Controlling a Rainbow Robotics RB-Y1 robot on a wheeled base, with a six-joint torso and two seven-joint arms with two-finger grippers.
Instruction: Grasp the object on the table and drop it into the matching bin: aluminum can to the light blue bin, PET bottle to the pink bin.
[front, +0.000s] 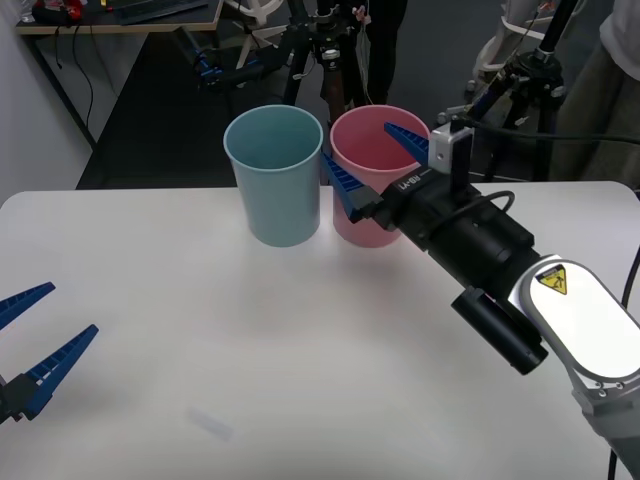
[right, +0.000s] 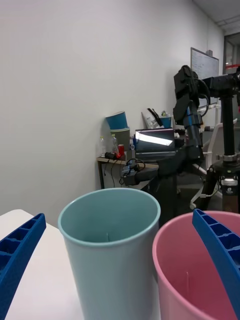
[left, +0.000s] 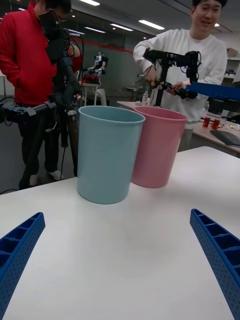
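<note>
Front view gives me the light blue bin (front: 274, 175) as my landmark, standing on the white table (front: 300, 340) with the pink bin (front: 375, 165) close beside it. My right gripper (front: 375, 165) hangs with its blue ribbed fingers spread wide and nothing between them, one finger at the gap between the two bins and the other over the pink bin's mouth. My left gripper (front: 40, 335) waits well apart from the light blue bin, raised over the left side of the table, also spread and empty.

I cannot find the can on the table; from the right wrist view I do not see into the bottom of either bin, so I cannot say where it lies. I judge such an aluminum can is light, thin-walled and smooth, so it dents and slips easily; I would take it around the middle of its side with a mild squeeze.

Both bins are matte plastic, tapering downward, with rolled rims.
</note>
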